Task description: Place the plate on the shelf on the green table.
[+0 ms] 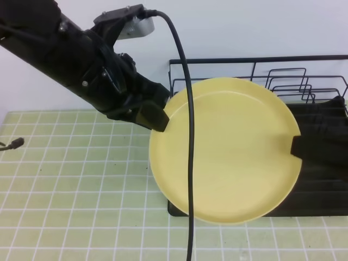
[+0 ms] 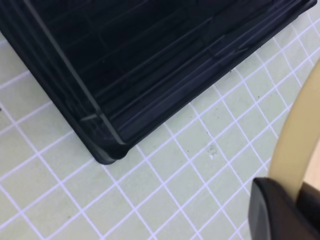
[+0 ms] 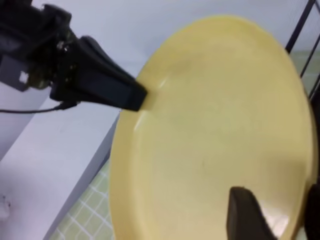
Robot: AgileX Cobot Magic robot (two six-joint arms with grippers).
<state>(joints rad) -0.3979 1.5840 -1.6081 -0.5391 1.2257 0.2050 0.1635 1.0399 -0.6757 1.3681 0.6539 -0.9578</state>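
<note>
The pale-yellow plate [image 1: 228,157] hangs tilted in the air over the left part of the shelf [image 1: 321,190], a black wire rack with a tray base on the green table [image 1: 70,179]. My left gripper [image 1: 155,117] is shut on the plate's left rim. In the left wrist view its dark finger [image 2: 280,210] pinches the plate's rim [image 2: 295,145] above the shelf's corner [image 2: 110,150]. My right gripper [image 1: 298,147] straddles the plate's right rim. In the right wrist view one finger [image 3: 245,215] lies over the plate's face [image 3: 210,125] with the jaws still apart.
A black cable [image 1: 190,163] hangs down in front of the plate. Upright wire dividers [image 1: 293,81] stand at the shelf's back right. A small plug [image 1: 13,144] lies at the table's left edge. A white wall is behind.
</note>
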